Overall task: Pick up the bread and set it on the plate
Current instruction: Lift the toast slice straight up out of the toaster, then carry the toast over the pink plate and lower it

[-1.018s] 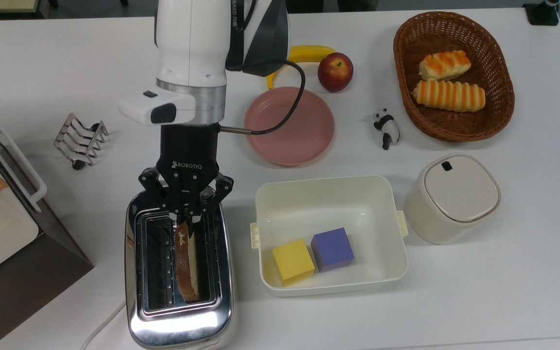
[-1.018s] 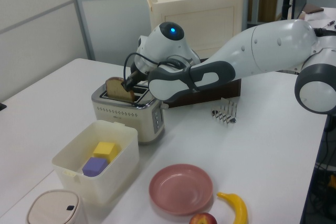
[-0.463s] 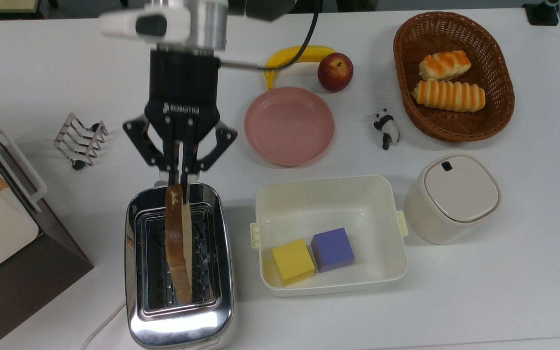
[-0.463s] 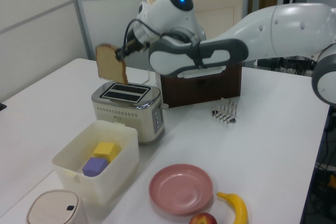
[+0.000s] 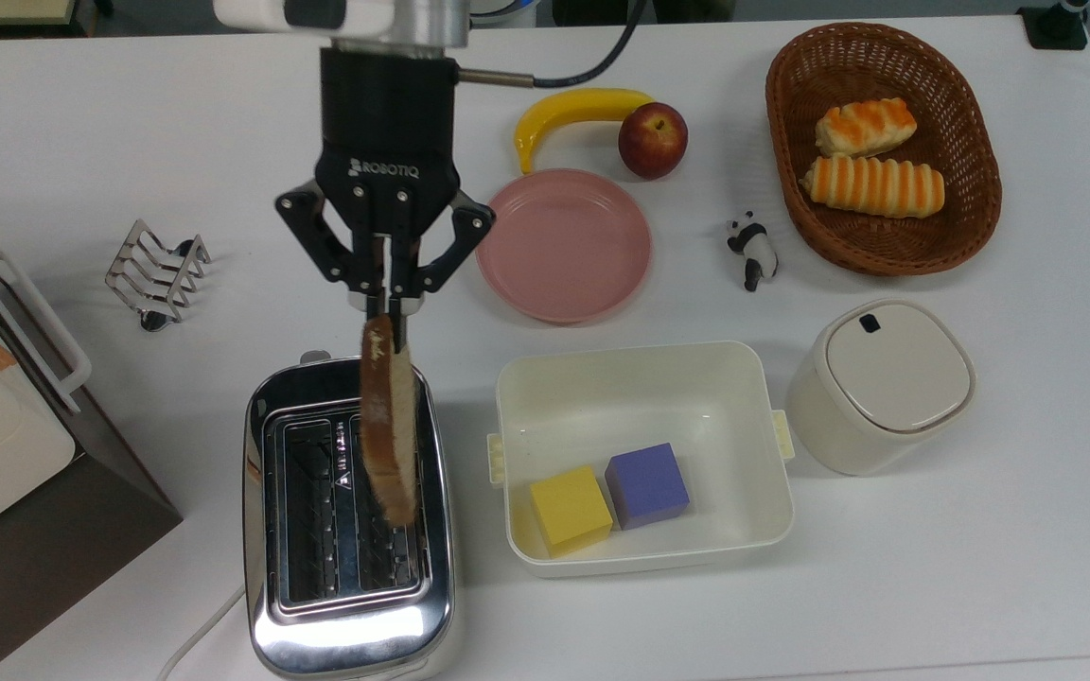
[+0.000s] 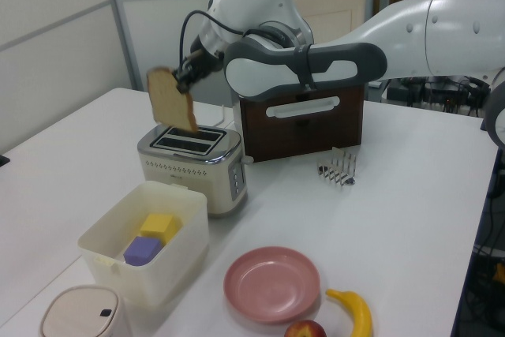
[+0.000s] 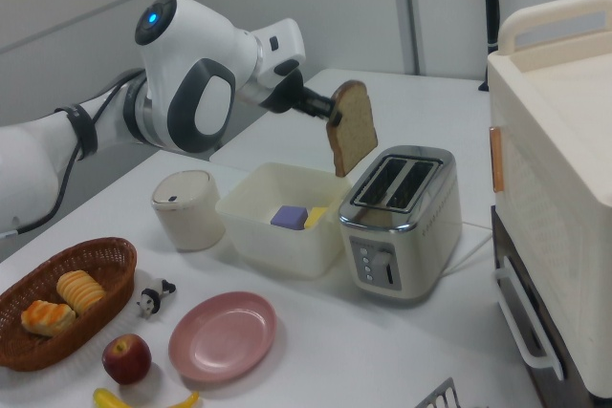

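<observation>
On the white bench (image 5: 980,567), going left to right in the top view: one wire rack (image 5: 155,272), one shiny metal toaster (image 5: 348,530) with two slots, one cream tub (image 5: 641,378) with two blocks, one round pink plate (image 5: 564,244), one banana (image 5: 575,112), one apple (image 5: 653,140), one toy panda (image 5: 753,250), one woven basket (image 5: 971,151) with two striped rolls. The hand (image 5: 386,305) pinches one corner of the bread (image 5: 388,426), a flat brown slice with darker crust, held in the air above the toaster near the bench's front edge.

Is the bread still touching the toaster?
Apart. In the right view the bread hangs from the gripper with a gap showing between its bottom edge and the toaster.
</observation>
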Available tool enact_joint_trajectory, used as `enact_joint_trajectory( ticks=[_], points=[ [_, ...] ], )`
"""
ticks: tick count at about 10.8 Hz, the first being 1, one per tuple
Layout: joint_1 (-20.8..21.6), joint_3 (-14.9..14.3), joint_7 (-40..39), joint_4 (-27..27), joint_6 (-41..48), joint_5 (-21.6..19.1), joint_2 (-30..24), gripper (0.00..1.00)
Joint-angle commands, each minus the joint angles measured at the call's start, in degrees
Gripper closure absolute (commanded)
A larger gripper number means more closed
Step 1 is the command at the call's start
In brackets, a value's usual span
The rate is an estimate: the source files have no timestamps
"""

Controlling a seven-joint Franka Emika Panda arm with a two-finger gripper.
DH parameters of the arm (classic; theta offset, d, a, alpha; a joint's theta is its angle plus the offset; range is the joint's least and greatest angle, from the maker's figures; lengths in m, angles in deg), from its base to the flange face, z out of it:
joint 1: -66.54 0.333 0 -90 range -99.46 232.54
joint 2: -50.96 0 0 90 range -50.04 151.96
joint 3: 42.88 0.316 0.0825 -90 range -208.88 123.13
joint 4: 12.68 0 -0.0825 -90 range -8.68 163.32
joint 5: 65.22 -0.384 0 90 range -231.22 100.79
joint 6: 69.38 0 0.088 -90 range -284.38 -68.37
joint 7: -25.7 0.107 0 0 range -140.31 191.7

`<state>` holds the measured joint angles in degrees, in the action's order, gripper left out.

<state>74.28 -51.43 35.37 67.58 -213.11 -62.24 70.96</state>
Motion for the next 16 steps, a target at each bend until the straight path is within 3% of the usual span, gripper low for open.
enact_joint_trajectory(
  ticks=[1,2,4,8,13,16],
  points=[
    [0.88,2.13,-0.09,1.12,12.90,-1.48,-3.21,0.97],
    [1.31,2.40,-2.27,1.21,19.39,-1.74,-4.26,0.97],
    [1.23,3.02,-8.33,1.03,29.43,-7.25,-5.23,0.97],
    [1.32,3.19,-20.62,1.12,48.16,-9.03,-6.64,0.96],
    [4.38,3.37,-33.57,3.67,54.69,-9.21,-3.05,0.95],
    [6.41,3.28,-37.77,4.54,59.51,-8.51,-1.81,0.85]
  ],
)
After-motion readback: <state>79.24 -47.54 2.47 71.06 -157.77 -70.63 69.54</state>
